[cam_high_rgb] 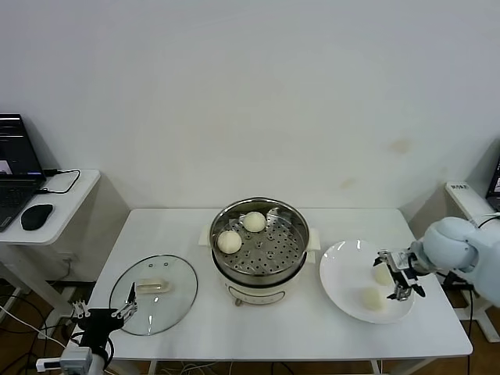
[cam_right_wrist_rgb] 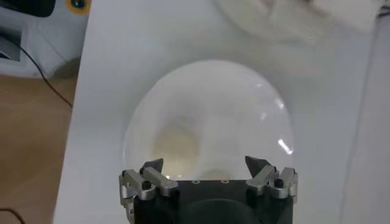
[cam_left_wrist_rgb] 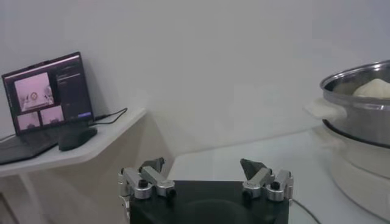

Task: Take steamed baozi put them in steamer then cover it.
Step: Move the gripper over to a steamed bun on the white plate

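- now, head view: the steamer [cam_high_rgb: 259,248] stands mid-bench on the white bench [cam_high_rgb: 203,328], with two steamed baozi [cam_high_rgb: 229,241] on its perforated tray toward the left and far side.
- the cover [cam_high_rgb: 154,294] lies flat on the bench left of the steamer, its cream bar handle up.
- a white plate [cam_high_rgb: 344,273] sits right of the steamer, carrying two more buns [cam_high_rgb: 373,298].
- the right tool [cam_high_rgb: 395,275] hangs over the plate's right part, just beside the farther of those two buns; its fingers stand apart with nothing between them.
- the left tool [cam_high_rgb: 117,315] waits at the near left edge of the bench, by the cover's near rim.
- a laptop [cam_high_rgb: 14,176] and mouse [cam_high_rgb: 36,216] rest on a side desk at far left.
- left wrist view: the left tool [cam_left_wrist_rgb: 206,172] is spread wide and empty; the steamer's steel wall [cam_left_wrist_rgb: 359,103] shows beyond, with a bun [cam_left_wrist_rgb: 376,89] peeking over the rim.
- right wrist view: the right tool [cam_right_wrist_rgb: 207,173] is wide open above the plate [cam_right_wrist_rgb: 244,103], one bun [cam_right_wrist_rgb: 175,148] just beyond its fingers.
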You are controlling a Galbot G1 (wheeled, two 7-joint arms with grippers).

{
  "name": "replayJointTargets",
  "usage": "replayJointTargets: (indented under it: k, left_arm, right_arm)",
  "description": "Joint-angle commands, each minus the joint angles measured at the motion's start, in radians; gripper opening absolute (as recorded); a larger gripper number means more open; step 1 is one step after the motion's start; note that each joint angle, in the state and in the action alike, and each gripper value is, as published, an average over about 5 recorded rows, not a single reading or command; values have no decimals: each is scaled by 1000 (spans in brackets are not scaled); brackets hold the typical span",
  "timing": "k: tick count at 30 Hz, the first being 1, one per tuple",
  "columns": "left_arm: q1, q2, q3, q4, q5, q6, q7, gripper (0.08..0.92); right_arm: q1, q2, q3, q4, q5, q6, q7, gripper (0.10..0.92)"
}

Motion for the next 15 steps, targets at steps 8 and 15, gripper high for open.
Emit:
replayJointTargets:
  k: [8, 15]
  left_arm:
    - [5, 2, -8, 8, 2, 2, 0, 823]
    - [1, -2, -7, 17, 2, 1, 0, 823]
  right_arm:
    - [-204, 104, 135, -135, -58, 0, 28, 823]
    - [-199, 121, 130, -172, -64, -6, 26, 823]
